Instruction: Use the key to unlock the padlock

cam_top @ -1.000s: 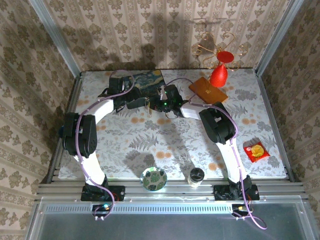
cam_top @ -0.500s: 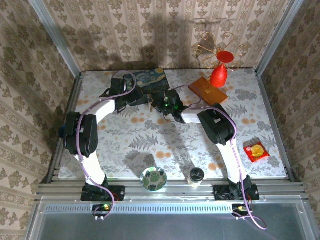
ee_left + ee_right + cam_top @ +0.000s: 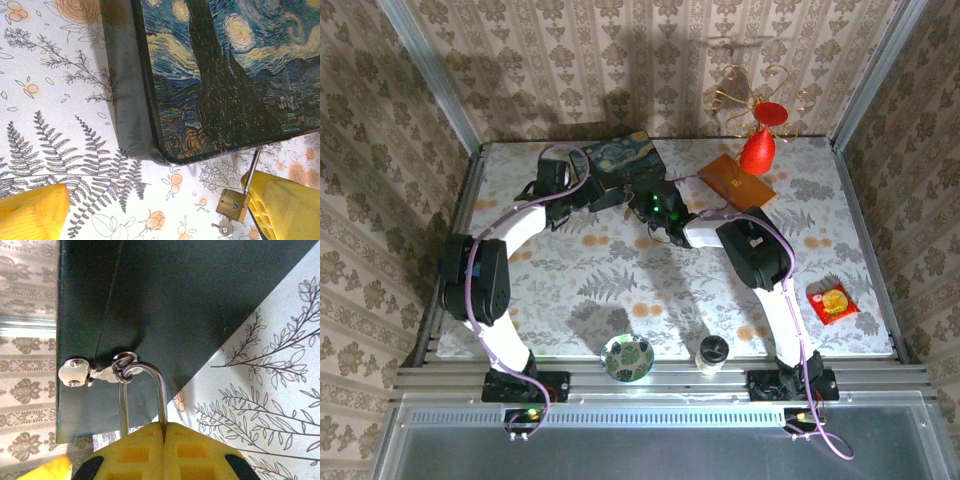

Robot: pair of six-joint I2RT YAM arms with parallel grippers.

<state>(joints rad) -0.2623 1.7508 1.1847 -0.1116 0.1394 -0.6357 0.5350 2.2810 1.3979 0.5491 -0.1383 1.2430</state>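
The small squarish brass padlock (image 3: 232,205) hung just ahead of the clenched right pincer (image 3: 163,426), which pinched its shackle. Its silvery shackle (image 3: 161,395) pointed straight away. The left pincer (image 3: 155,200) gaped alongside.

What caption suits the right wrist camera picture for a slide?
Right gripper, shut, pinching the shackle of the padlock, looped through a ring on the dark box.

Brass padlock (image 3: 232,205), silvery shackle (image 3: 161,392) through box ring (image 3: 125,367)
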